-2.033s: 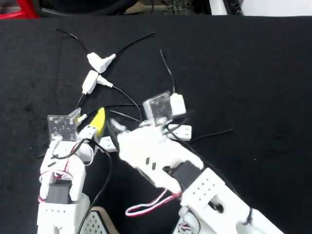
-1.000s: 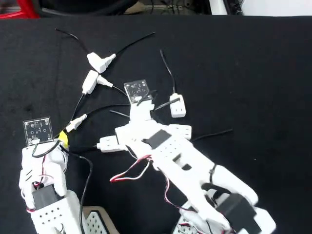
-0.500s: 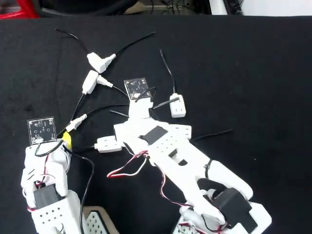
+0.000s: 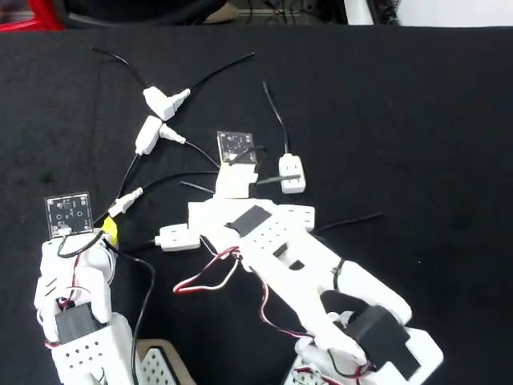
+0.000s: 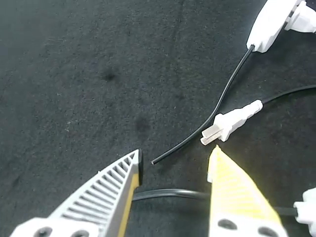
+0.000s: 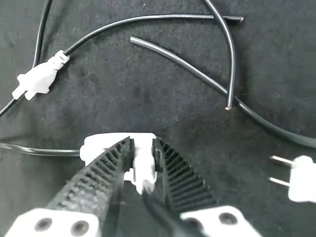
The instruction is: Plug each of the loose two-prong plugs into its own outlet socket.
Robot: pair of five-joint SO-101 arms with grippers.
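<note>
Beside outlet socket (image 6: 101,146): right gripper (image 6: 142,141) clamped on plug (image 6: 143,160) | left gripper (image 5: 175,151) part open

A black cloth (image 4: 433,120) covers the whole table. Past the table's far edge, at the left corner, sits a red thing (image 4: 32,12). Next to it along that far edge is a big dark shape (image 4: 144,10), too dim to tell what it is. Further along are a small tan thing (image 4: 228,10) and some dark cables (image 4: 280,10). At the far right corner is a white surface (image 4: 457,12).
</note>
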